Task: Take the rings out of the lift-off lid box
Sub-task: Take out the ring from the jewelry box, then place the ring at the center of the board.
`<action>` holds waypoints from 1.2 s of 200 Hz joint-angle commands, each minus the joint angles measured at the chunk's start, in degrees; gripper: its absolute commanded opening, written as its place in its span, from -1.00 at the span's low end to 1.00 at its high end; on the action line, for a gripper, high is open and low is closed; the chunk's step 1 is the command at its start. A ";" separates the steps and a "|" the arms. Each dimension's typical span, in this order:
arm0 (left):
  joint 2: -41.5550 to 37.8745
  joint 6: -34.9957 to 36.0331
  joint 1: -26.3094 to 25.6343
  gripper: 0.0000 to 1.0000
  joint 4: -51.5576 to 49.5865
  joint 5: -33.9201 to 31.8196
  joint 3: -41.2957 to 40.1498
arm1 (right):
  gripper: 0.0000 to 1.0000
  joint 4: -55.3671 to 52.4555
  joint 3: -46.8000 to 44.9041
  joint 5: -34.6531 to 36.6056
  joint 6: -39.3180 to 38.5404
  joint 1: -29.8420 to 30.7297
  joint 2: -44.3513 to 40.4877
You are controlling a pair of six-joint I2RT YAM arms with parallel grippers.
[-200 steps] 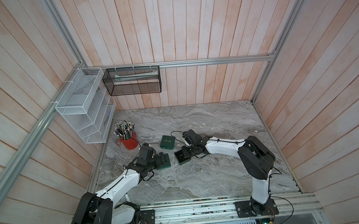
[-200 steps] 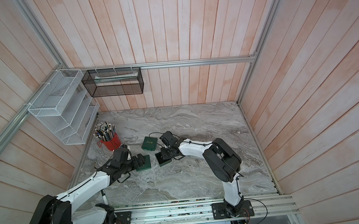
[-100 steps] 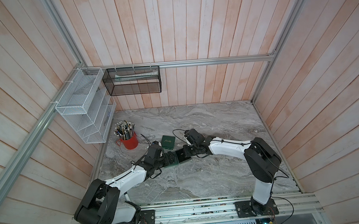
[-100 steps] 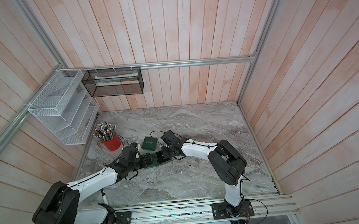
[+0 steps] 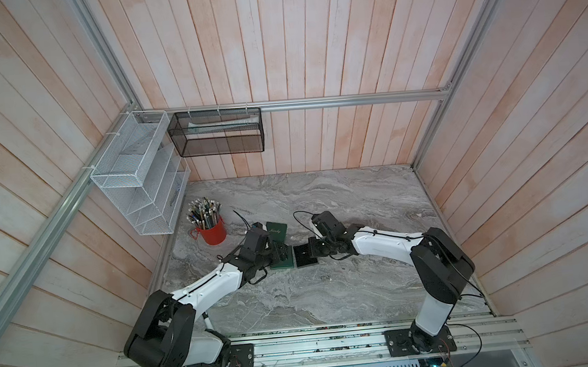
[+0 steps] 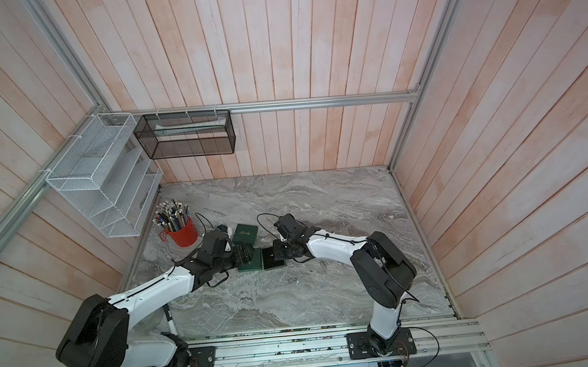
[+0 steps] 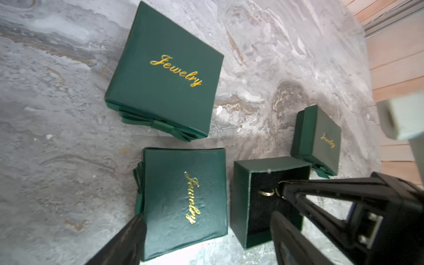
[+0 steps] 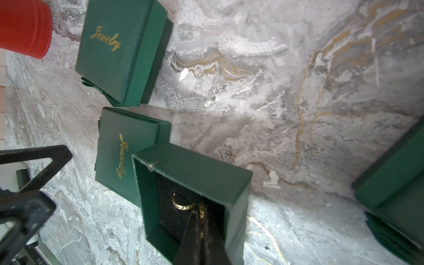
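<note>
right pincer (image 8: pixel 197 215) closed, apparently on one small gold ring (image 8: pixel 201 211) inside open dark-green cardboard box (image 8: pixel 195 169). left pincer (image 7: pixel 207 220) open. lift straight up, slowly.

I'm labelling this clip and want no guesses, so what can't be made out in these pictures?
Loose ring: too small in both top views, lost in the open box.
Pinched ring: right wrist view, mostly hidden between the right fingers.
Left fingers: left wrist view, cut off by the picture's edge.
</note>
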 commanded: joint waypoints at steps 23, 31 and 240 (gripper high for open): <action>-1.68 2.55 -0.30 0.80 -1.74 -1.54 1.14 | -0.90 1.32 -0.67 -6.64 -1.28 -1.40 -2.69; -1.48 2.53 -0.30 0.80 -1.43 -1.24 1.21 | -0.90 0.27 0.06 -8.15 -1.78 -1.79 -2.12; 2.49 0.74 -0.91 0.84 8.38 7.32 -0.36 | -0.90 4.85 -1.37 -2.59 -6.97 -13.36 -0.21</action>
